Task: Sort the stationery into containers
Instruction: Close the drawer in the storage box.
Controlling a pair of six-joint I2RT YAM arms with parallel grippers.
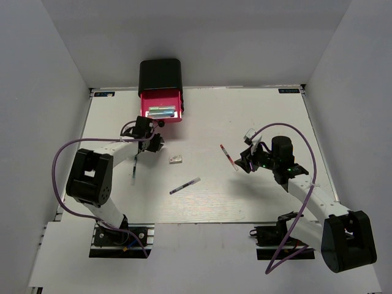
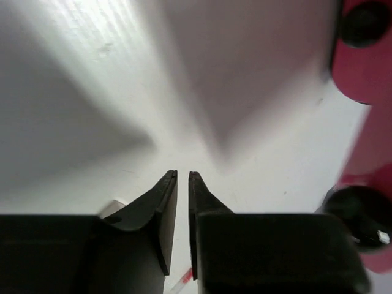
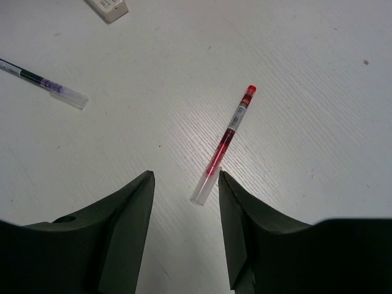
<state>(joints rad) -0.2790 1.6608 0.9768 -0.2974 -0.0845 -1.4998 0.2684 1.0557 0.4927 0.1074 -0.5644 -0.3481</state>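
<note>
My right gripper is part open and holds nothing. Its jaws stand either side of the clear-capped near end of the red pen, which lies flat on the table and angles away to the right. As I judge it, the pick is the step in hand. The pen runs slantwise to the jaws, so I would turn the wrist until it lies across the gap, move forward to take the barrel rather than the tip, come down to the surface and only then close.

My left gripper has its jaws nearly together, with a thin slit between them and nothing between the tips. A reddish sliver shows low in the slit, and I cannot tell whether anything is held there. It hangs just beside red drawer fronts with black knobs.

In the overhead view one drawer stands pulled out of the black box, with pale green and blue markers lying inside. The eraser and the dark-and-white pen are out on the table.
</note>
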